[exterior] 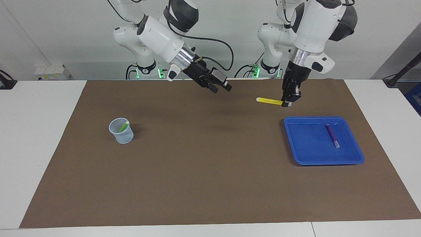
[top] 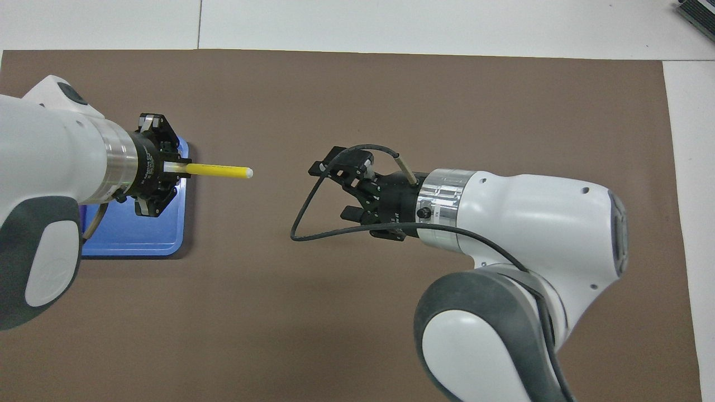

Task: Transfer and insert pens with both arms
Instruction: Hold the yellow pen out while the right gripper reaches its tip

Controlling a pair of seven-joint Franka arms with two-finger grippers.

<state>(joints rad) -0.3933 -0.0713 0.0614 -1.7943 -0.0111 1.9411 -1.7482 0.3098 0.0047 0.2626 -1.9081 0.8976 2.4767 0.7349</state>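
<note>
My left gripper [exterior: 287, 102] [top: 180, 168] is shut on the pale cap end of the yellow pen [exterior: 269, 100] [top: 217, 169]. It holds the pen level in the air, over the mat just beside the blue tray. The pen's free end points at my right gripper [exterior: 220, 88] [top: 337, 188], which hangs open over the middle of the mat, a short gap away. The purple pen [exterior: 332, 135] lies in the blue tray [exterior: 302, 154] [top: 139, 245]. The green pen [exterior: 123, 126] leans inside the pale cup [exterior: 122, 135]. In the overhead view the arms hide the purple pen and the cup.
A brown mat [exterior: 210, 184] covers most of the white table. The cup stands toward the right arm's end, the tray toward the left arm's end. A black cable loops off my right wrist [top: 304, 223].
</note>
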